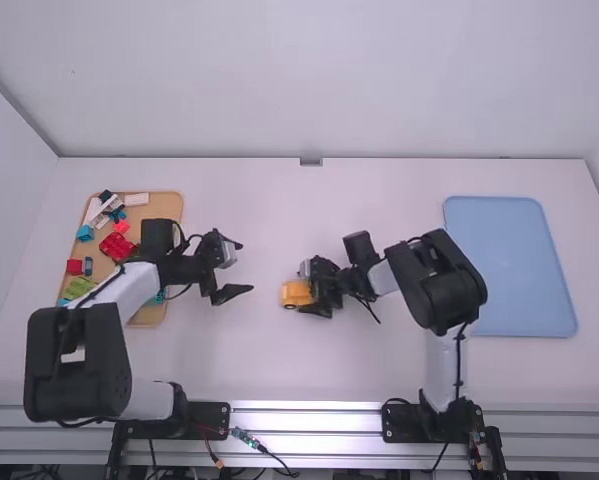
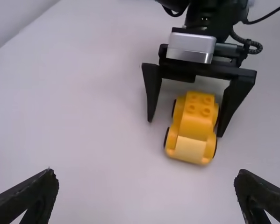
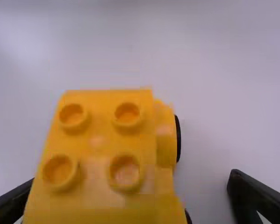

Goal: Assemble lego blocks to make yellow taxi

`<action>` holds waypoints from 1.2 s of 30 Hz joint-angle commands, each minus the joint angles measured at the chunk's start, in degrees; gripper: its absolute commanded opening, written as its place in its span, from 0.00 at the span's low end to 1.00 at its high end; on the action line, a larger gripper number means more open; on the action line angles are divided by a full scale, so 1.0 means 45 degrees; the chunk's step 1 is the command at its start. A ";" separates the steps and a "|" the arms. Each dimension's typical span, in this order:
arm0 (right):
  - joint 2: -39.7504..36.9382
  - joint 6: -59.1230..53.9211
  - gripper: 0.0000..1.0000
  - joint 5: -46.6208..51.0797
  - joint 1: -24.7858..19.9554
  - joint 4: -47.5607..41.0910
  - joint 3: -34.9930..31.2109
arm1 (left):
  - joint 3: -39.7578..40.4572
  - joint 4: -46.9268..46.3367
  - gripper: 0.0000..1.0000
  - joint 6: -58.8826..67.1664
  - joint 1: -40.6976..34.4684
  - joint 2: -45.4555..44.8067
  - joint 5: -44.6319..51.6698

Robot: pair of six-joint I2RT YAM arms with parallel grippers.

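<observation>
High view: perhaps one wheel; right wrist view: four studs.

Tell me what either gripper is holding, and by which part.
Nothing is held. The right gripper stands open around the yellow car, with a gap at one side; the left gripper is open and empty.

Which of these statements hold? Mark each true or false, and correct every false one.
1. The yellow toy car has studs on top. True.
2. The right hand is clamped shut on the car. False: it is open, with the car between its fingers.
3. The left hand is open. True.
4. The loose blocks lie on the blue tray. False: they lie on the tan tray.
</observation>
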 commanded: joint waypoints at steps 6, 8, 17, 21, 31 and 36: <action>0.0324 0.1127 0.51 0.1700 0.0743 0.0107 -0.0092 | -0.0724 0.0260 0.99 0.0529 0.0500 -0.0192 0.1205; 0.0324 0.1137 0.45 0.1671 0.0719 0.0073 -0.0083 | -0.0763 0.0260 0.99 0.0534 0.0505 -0.0192 0.1205; -0.1376 0.1253 0.42 0.3653 -0.0350 -0.2263 -0.0083 | -0.0763 0.0173 0.99 0.0520 0.0457 -0.0187 0.1175; -0.2615 0.1273 0.37 0.6363 -0.0957 -0.3667 -0.0102 | -0.0777 0.0163 0.99 0.0525 0.0452 -0.0187 0.1205; -0.5427 0.2934 0.24 1.0817 -0.4983 -0.4940 -0.0102 | -0.1481 0.1649 0.99 0.0398 0.0452 -0.0187 0.1205; -0.5645 0.3706 0.22 0.9646 -0.7660 -0.4333 -0.0121 | -0.1783 0.3247 0.99 -0.1637 0.0457 -0.0187 0.1195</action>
